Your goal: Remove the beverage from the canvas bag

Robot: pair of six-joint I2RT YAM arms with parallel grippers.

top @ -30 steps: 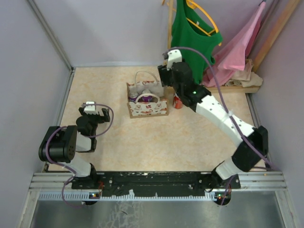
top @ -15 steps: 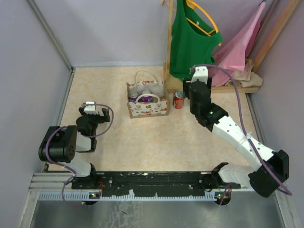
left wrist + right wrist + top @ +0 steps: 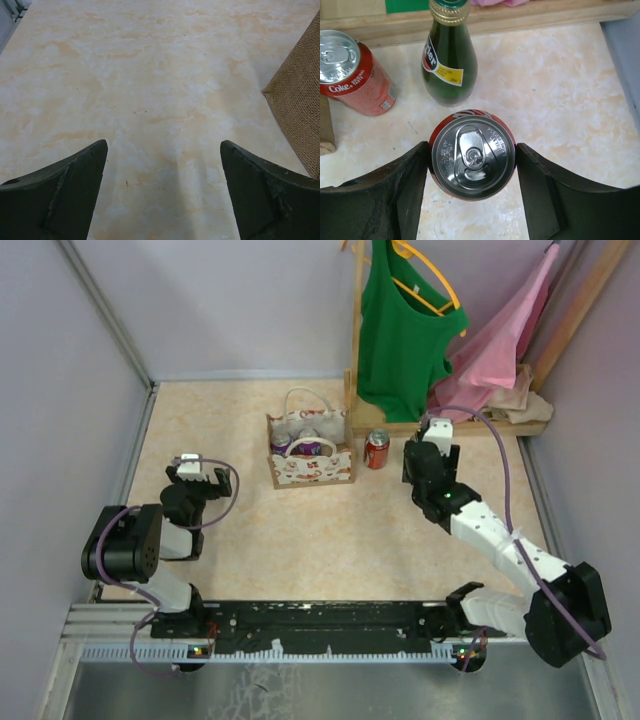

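The right arm (image 3: 500, 540) is reaching from the near right corner diagonally toward the far edge. Its elbow is sitting low by its base, and its wrist is bending so that the right gripper (image 3: 472, 150) is pointing forward at a slant over the far right part of the table (image 3: 330, 540). Its two fingers are pressing against opposite sides of the can (image 3: 472, 159), an upright red can with a silver top, and are closing on it firmly. Whether the can is resting on the table or hanging just above it cannot be told.

Just beyond the can a green bottle (image 3: 448, 65) is standing. A Coke can (image 3: 377, 449) is standing to the left of the bottle, just beside the right wall of the bag (image 3: 312, 469). The bag is sitting upright near the middle of the far edge with its handles up, and purple-sided things are showing inside. The gripped can is sitting outside the bag, off to its right.

The left arm (image 3: 125, 545) is folding back on itself by the near left corner. The left gripper (image 3: 162, 144) is hovering low over the table and pointing toward the far edge, with its fingers spreading wide and holding nothing.
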